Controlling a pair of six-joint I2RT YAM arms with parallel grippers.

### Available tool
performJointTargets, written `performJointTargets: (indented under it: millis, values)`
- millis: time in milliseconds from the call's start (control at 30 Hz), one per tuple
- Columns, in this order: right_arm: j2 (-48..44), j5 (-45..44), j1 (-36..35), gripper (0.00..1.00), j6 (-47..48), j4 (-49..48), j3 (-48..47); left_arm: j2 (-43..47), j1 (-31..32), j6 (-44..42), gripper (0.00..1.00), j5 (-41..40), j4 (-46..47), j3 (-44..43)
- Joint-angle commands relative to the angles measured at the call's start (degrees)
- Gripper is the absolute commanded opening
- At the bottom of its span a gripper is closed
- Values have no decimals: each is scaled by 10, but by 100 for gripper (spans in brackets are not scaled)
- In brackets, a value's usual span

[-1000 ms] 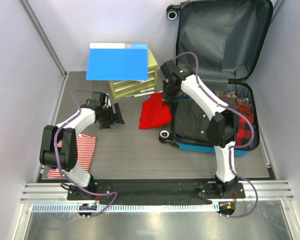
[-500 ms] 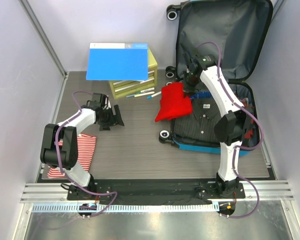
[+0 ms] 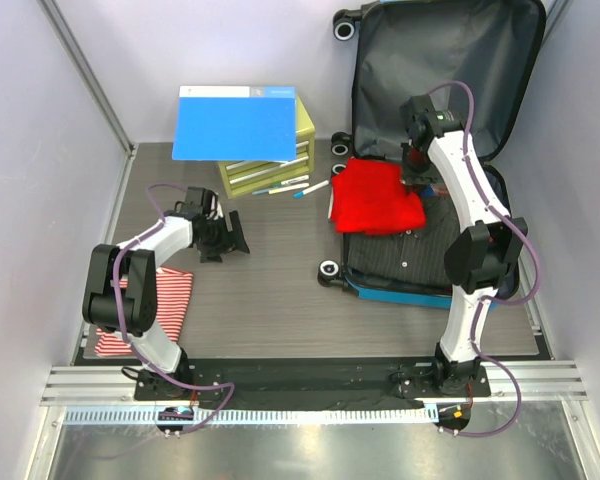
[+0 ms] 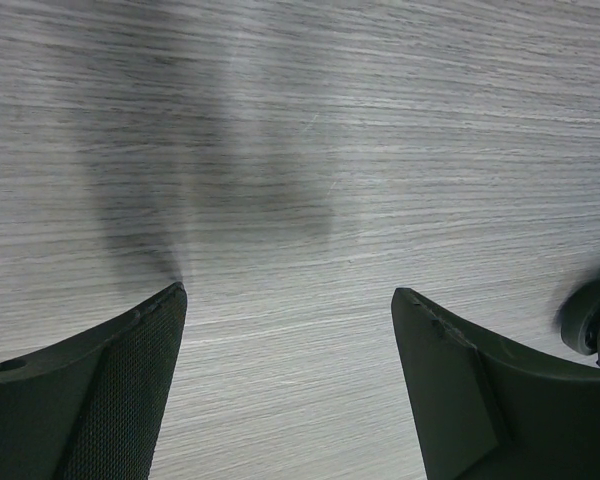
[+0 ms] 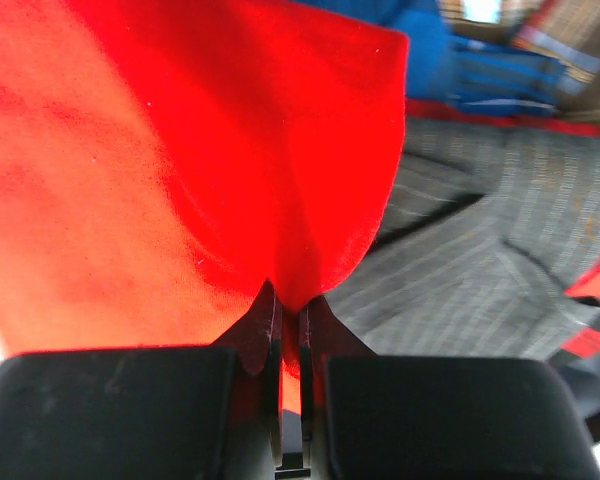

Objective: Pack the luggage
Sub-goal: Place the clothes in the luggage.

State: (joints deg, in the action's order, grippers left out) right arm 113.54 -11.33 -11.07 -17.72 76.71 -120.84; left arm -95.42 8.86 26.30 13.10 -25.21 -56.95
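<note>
Two tools are mine, and I begin with the right one. My right tool (image 5: 288, 300) is pinched almost fully shut on a fold of the red garment (image 5: 180, 150), with only that thin cloth between the jaws. The tool sits above the far part of the luggage's (image 3: 450, 60) lower shell. The garment spreads from it across the shell's left rim, and I cannot tell whether it rests there or hangs free. Under and beside it, inside the shell, lies a dark pinstriped shirt (image 5: 460, 260), folded flat.

The luggage stands open at the far right of the bench (image 3: 280, 290). Its lower half lies flat with the blue edge toward me. Its grey-lined lid stands up against the back wall, and its black wheels are on the left side.

My left tool (image 4: 290, 290) is spread wide and holds nothing. It is low over bare bench, well to the left of the luggage.

Just left of the luggage's far corner lie a few pens (image 3: 305, 188), and beyond them stands a yellow-green drawer box (image 3: 270, 170) with a flat blue folder (image 3: 235, 125) on top. Farthest left of the luggage, near my left arm's base, lies a red-and-white striped cloth (image 3: 170, 300).
</note>
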Motion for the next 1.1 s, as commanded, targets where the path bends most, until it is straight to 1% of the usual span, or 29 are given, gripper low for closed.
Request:
performJointTargets:
  millis: [0, 100, 267, 400, 467, 500, 567, 600, 667, 700, 767, 833, 867, 900, 933, 967, 1000, 1033, 1067]
  values:
    - [-25, -44, 19, 1, 24, 20, 8, 2, -4, -6, 84, 10, 17, -1]
    - [-15, -54, 22, 1, 23, 21, 13, 4, -3, -6, 84, 10, 17, 0]
    - [-21, -102, 22, 1, 29, 0, 60, 11, -4, -6, 84, 5, 19, 7]
    - [-22, -99, 24, 2, 31, -35, 96, 10, -3, -6, 84, 10, 17, 8]
    - [-15, -105, 23, 11, 28, -43, 100, 11, -4, -6, 84, 10, 17, 6]
    - [-12, -107, 24, 26, 24, -41, 96, 11, -4, -6, 84, 10, 16, 4]
    - [-11, -113, 24, 42, 15, -30, 86, 12, -3, -6, 84, 8, 12, 0]
    - [-13, -116, 24, 55, 15, -23, 69, 14, -3, -6, 84, 8, 12, 0]
    - [-13, -140, 24, 63, 15, 10, 40, 17, -4, -3, 84, 6, 10, -5]
    - [-12, -150, 24, 67, 14, 24, 5, 18, -4, -2, 84, 5, 4, -9]
    - [-13, -156, 24, 68, 11, 63, -48, 24, -4, 2, 84, 3, 2, -20]
    - [-30, -139, 20, 69, 5, 71, -66, 30, -4, 3, 84, 0, -4, -32]
    - [-39, -119, 18, 69, 3, 64, -69, 32, -3, 2, 84, -4, -5, -36]
    - [-63, -76, 16, 69, 2, 52, -62, 38, -4, 1, 84, -9, -11, -42]
    - [-76, -45, 12, 69, 2, 13, -48, 43, -4, 0, 84, -12, -12, -44]
    - [-88, -16, 12, 69, -2, -13, -8, 46, -4, -2, 84, -16, -15, -44]
    - [-102, 42, 11, 69, -4, -38, 13, 54, -4, -3, 85, -17, -21, -44]
    - [-124, 67, 12, 69, -9, -95, 38, 58, -3, -4, 85, -18, -26, -46]
    - [-134, 88, 11, 69, -23, -124, 91, 61, -3, -7, 84, -19, -34, -47]
